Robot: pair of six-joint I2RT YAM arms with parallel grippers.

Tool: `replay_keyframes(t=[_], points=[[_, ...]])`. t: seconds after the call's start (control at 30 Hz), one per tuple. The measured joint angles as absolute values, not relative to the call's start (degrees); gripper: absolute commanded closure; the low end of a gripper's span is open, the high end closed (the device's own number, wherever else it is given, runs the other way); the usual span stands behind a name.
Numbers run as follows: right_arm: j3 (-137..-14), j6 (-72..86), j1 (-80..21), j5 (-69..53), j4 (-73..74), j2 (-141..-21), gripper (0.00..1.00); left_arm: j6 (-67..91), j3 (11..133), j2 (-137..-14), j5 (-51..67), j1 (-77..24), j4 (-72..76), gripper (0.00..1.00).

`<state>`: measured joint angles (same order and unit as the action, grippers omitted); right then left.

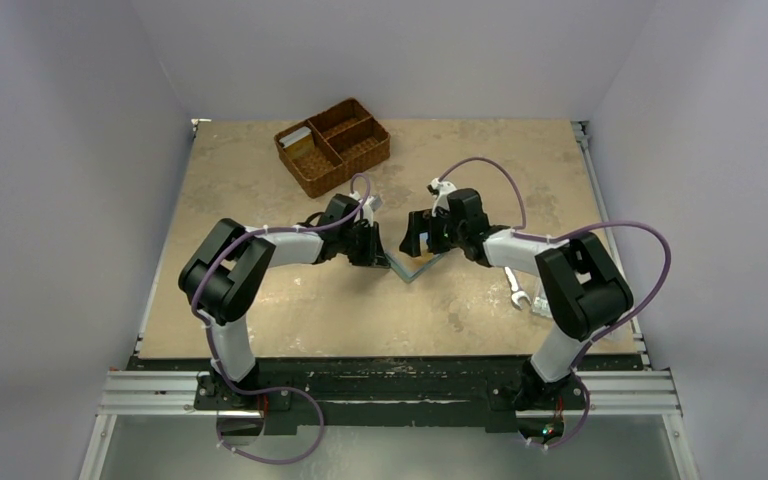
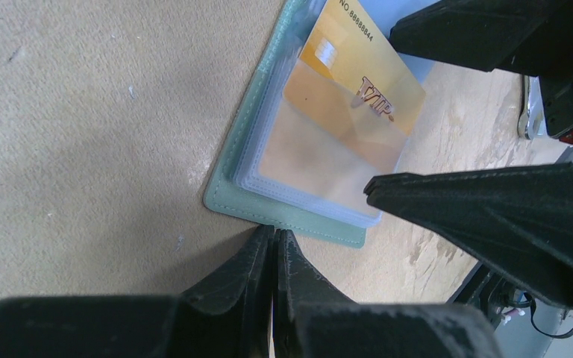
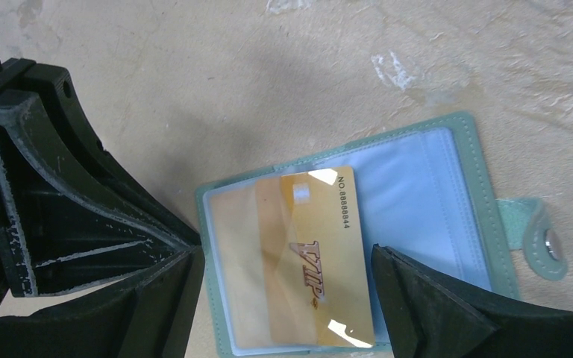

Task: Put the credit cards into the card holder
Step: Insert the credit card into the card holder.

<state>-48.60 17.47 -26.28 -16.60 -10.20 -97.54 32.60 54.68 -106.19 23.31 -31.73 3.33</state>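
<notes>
The card holder (image 1: 415, 268) lies open and flat near the middle of the surface (image 1: 260, 320), between the two arms and well apart from every edge of it. Bare surface shows on its far side and its near side. The brown basket (image 1: 335, 145) sits near the far edge with cards (image 1: 296, 138) in its left compartment, and a silver wrench (image 1: 515, 290) lies near the right edge beside the right arm's elbow. In the right wrist view the holder's teal rim (image 3: 492, 224) frames clear sleeves, and its snap tab (image 3: 537, 240) sticks out to the side. A gold card (image 3: 306, 261) marked VIP lies across the sleeves, one part hazy under clear plastic and the numbered end bare. The left hand (image 2: 274, 235) has its fingers pressed together, the tips meeting right at the holder's teal edge (image 2: 283, 218); it most likely pinches that edge. The right hand (image 3: 283, 257) is spread wide and hangs low over the holder. One finger (image 3: 171, 291) is at the holder's outer edge and the other is just beside the card's long side. Whether either finger touches the card cannot be told.
</notes>
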Motion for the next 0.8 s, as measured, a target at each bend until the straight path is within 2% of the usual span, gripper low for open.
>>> replay_keyframes(t=[0.33,0.67,0.8], points=[[-48.64,16.97,-25.74,-21.65,-14.13,-99.81,0.12,32.03,54.68,-106.26,23.44,-31.44,3.49,1.00],[-43.44,16.38,-26.17,-28.95,-18.96,-98.06,0.23,31.92,55.77,-107.04,23.86,-31.03,3.25,1.00],[-42.54,17.12,-26.59,-29.15,-20.75,-97.97,0.21,31.97,56.07,-107.22,23.97,-30.74,2.92,1.00]])
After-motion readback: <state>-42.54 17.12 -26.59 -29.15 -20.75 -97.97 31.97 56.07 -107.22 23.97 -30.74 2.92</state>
